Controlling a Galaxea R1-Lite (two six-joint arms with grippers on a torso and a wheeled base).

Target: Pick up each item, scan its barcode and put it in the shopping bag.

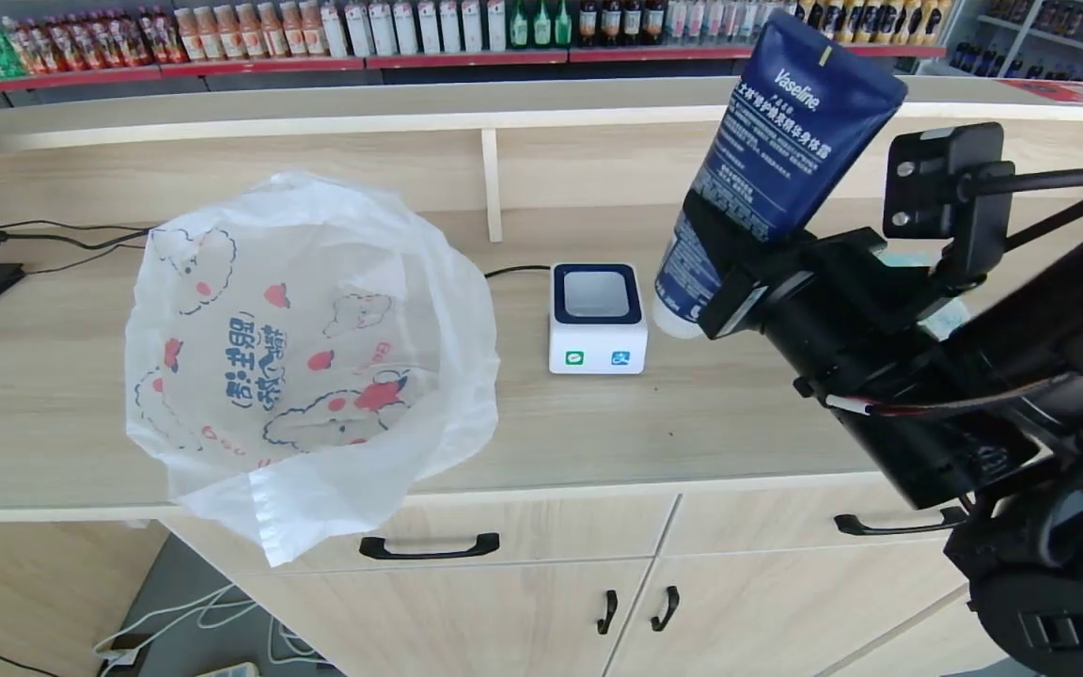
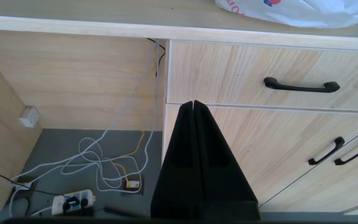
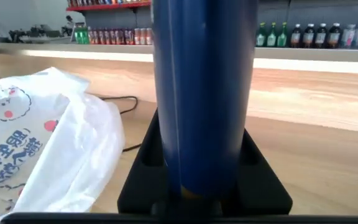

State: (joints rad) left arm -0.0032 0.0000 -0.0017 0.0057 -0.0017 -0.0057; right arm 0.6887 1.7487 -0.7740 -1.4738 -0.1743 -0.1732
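A dark blue plastic lotion tube (image 1: 776, 160) is pinched in the right claw (image 1: 739, 282) above the pale wooden surface (image 1: 692, 414). Just left of that claw sits a white box scanner (image 1: 598, 320); farther left, the white printed plastic shopping bag (image 1: 306, 357). The left claw (image 2: 194, 109) is pressed together, empty.

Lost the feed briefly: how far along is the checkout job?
Done: the blue tube is picked up, clamped in the right gripper, raised just right of the scanner. In hand: presenting it for scanning; it is not over the scanner's window. Left: scan it, then drop it into the open shopping bag. Whether the bag already holds items I cannot tell. The left gripper is shut, held well above counter height.
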